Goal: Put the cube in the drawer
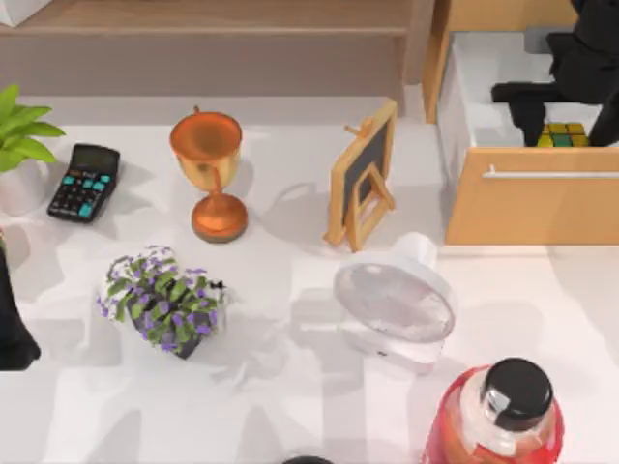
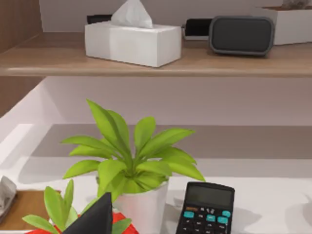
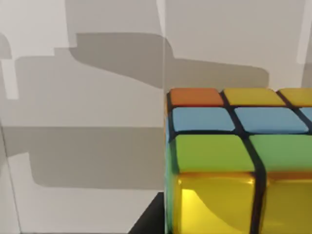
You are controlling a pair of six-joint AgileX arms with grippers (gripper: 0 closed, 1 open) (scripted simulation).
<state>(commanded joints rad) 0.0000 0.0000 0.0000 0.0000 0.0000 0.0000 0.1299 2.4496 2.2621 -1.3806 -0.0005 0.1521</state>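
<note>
The cube (image 1: 563, 134), with yellow and green squares on a dark grid, is inside the open drawer (image 1: 527, 208), near its front wall. The drawer is a light-orange box with a white inside and a silver bar handle (image 1: 551, 172), at the table's back right. My right gripper (image 1: 565, 124) reaches down into the drawer, its black fingers pressed against the cube's left and right sides. In the right wrist view the cube (image 3: 239, 161) looms close against the white drawer wall. My left gripper (image 1: 14, 329) is parked at the table's left edge.
On the table stand a calculator (image 1: 85, 182), a copper trophy (image 1: 208, 174), a small chalkboard (image 1: 363, 174), a white fan (image 1: 395, 300), a purple flower pot (image 1: 162, 300), a red bottle (image 1: 503, 416) and a green plant (image 1: 19, 145). A brown shelf (image 1: 193, 29) runs along the back.
</note>
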